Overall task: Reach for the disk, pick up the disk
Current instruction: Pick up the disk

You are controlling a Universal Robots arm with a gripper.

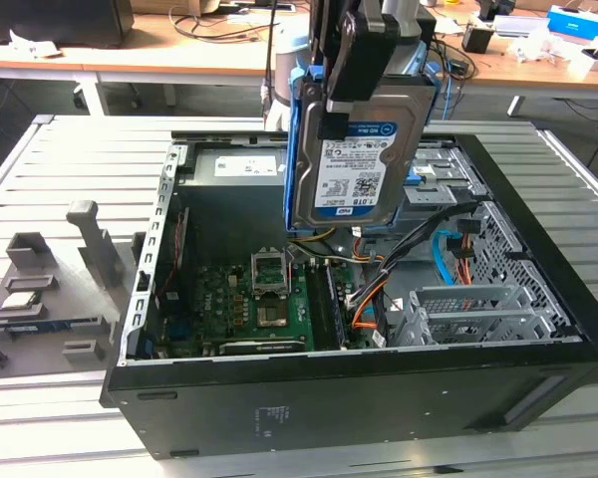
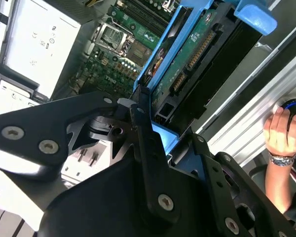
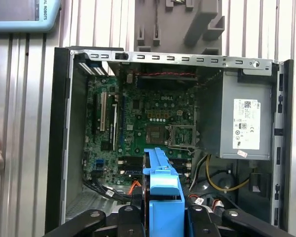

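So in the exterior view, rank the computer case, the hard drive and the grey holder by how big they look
1. Black open computer case.
2. Silver-black labelled hard drive with blue rails, though it hangs nearer the camera.
3. Grey plastic holder on the slatted table.

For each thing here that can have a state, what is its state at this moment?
disk: lifted above the case, label side facing the exterior camera, gripped across its flat faces.
gripper: shut on the disk.
computer case: lying on its side, side panel off, inside exposed.
processor socket: open, its frame raised.
drive cage: empty.
person's hand: resting on a dark object beside the table.
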